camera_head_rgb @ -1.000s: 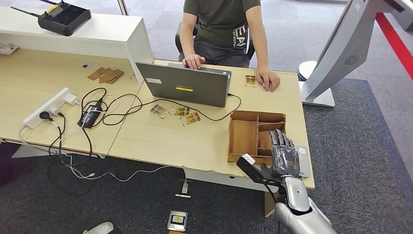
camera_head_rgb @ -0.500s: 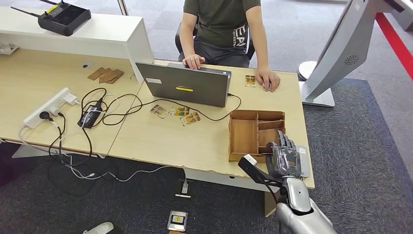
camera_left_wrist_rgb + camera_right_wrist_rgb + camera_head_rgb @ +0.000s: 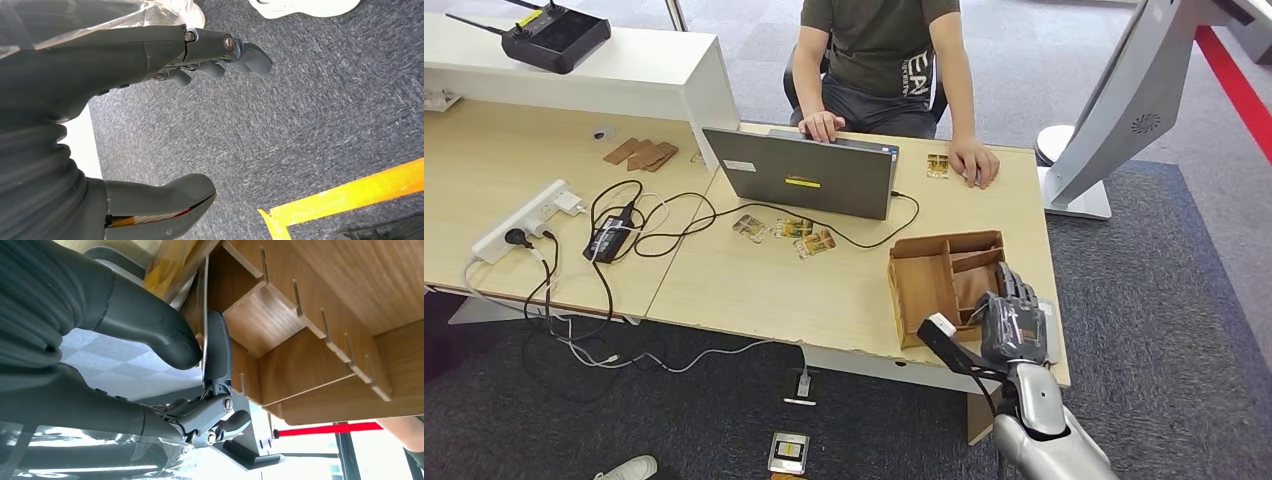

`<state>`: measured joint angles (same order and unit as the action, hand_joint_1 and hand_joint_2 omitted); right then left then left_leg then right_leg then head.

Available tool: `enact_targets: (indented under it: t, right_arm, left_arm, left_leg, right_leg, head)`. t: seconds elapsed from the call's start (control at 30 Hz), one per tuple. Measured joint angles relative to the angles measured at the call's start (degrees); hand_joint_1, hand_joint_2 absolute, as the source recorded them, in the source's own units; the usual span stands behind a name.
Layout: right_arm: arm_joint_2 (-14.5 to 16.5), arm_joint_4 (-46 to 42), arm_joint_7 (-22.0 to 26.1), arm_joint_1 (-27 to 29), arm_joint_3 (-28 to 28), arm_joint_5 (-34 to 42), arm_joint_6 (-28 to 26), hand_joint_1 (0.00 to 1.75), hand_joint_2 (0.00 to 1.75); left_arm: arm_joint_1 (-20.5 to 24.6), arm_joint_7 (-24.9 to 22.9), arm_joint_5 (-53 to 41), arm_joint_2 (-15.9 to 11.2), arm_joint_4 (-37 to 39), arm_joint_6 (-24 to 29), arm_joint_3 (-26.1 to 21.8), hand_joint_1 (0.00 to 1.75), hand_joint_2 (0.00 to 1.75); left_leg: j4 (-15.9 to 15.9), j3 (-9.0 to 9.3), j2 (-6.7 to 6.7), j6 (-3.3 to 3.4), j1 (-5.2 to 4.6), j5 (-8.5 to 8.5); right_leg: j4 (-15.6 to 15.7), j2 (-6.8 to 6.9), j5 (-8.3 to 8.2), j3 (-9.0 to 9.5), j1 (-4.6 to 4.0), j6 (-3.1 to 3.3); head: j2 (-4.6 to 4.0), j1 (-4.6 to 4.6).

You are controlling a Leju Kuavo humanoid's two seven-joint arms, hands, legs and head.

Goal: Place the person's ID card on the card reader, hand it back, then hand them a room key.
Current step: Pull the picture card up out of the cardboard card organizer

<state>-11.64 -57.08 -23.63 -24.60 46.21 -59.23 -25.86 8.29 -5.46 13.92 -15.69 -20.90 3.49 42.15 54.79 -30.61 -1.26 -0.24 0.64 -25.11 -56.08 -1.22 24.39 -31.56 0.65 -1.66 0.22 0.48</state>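
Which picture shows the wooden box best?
The head view: the whole wooden box sits on the table, its compartments open to see, with the right hand at its near corner. The right wrist view shows just its slotted walls up close. The left wrist view looks at carpet.

The right hand (image 3: pixel 1012 322) pinches thumb against finger on a thin box edge; the left hand (image 3: pixel 150 55) hangs, fingers apart.

The right hand (image 3: pixel 1014 322) covers the box's (image 3: pixel 929 280) compartment nearest the table's (image 3: pixel 754 290) right edge — its contents can't be told. The top edge cuts off the person (image 3: pixel 879 60) above the chest.
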Motion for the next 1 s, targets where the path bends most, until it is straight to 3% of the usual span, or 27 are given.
enact_targets:
  t: [0.5, 1.0]
  right_arm:
    - [0.2, -4.9, 0.1, -2.4, -0.4, -2.4, 0.3, 1.75, 1.75]
    - [4.5, -1.5, 2.8, -12.4, 0.8, -0.7, 6.2, 1.75, 1.75]
  left_arm:
    - [0.6, 0.2, -1.4, 0.3, 0.1, -0.6, 0.9, 0.00, 1.75]
    - [4.4, -1.9, -6.5, 0.9, 0.1, -4.6, 2.8, 0.00, 1.75]
  left_leg:
    - [0.0, 0.00, 0.00, -0.01, 0.01, 0.02]
    - [0.0, 0.00, -0.02, -0.04, 0.01, 0.09]
  right_leg:
    - [0.0, 0.00, -0.01, 0.01, 0.00, 0.01]
    - [0.0, 0.00, -0.06, 0.00, 0.00, 0.02]
  head:
    - [0.00, 0.01]
    - [0.00, 0.01]
